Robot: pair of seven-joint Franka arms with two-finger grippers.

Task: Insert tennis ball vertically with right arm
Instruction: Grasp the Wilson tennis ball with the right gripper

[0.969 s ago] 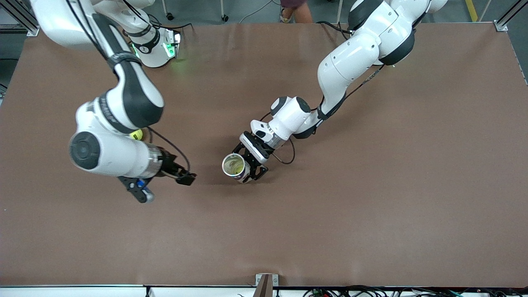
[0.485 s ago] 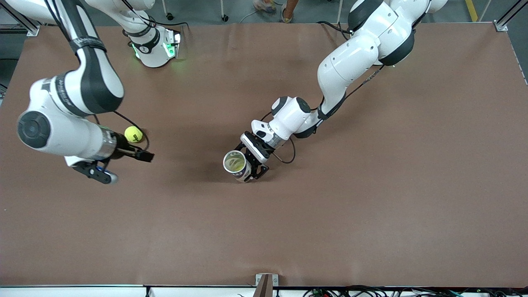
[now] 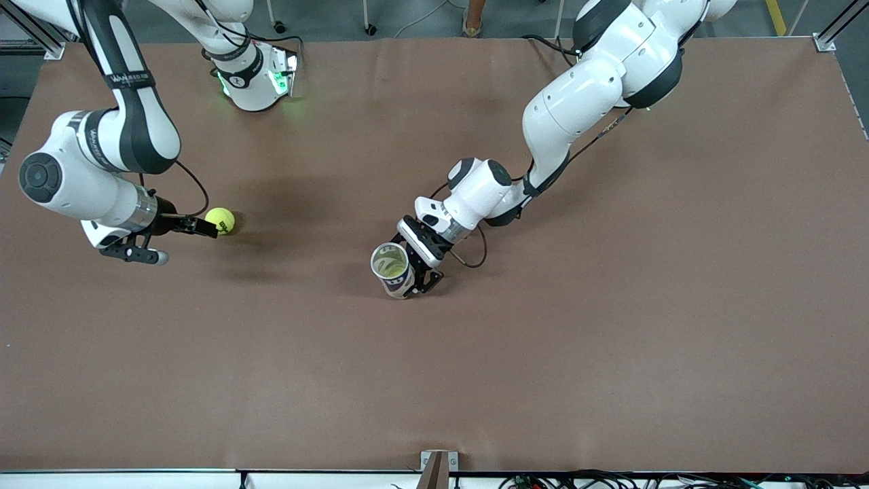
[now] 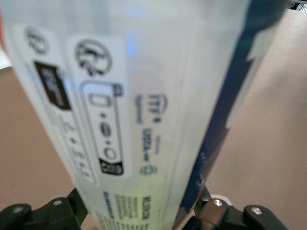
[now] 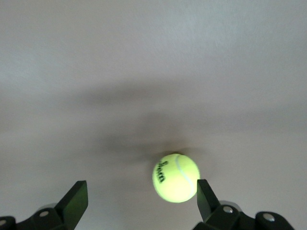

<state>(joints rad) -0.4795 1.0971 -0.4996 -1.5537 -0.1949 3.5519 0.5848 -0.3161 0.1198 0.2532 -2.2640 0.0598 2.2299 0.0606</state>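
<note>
Front view: the right arm comes down from its base at the upper left of the frame, bends sharply at the elbow and lies low along the left edge, wrist pointing toward the middle. Its right gripper is open, the fingertips just beside one yellow tennis ball that rests on the brown worktop in the left part of the frame. A small grey cylinder sticks out below the wrist. The left arm reaches from the upper right down to the centre of the frame, where the left gripper clasps a clear ball can by its side; the can stands roughly upright with its open mouth facing up, and something yellow-green shows inside. Count: two arms, one loose ball, one can.

Left wrist view: the can's clear wall with printed labels fills nearly the whole frame, and black gripper fingers touch it at the lower edge on both sides.

Right wrist view: the two black fingers stand wide apart at the lower corners; the tennis ball sits on the worktop between them, close to one finger, not gripped.
</note>
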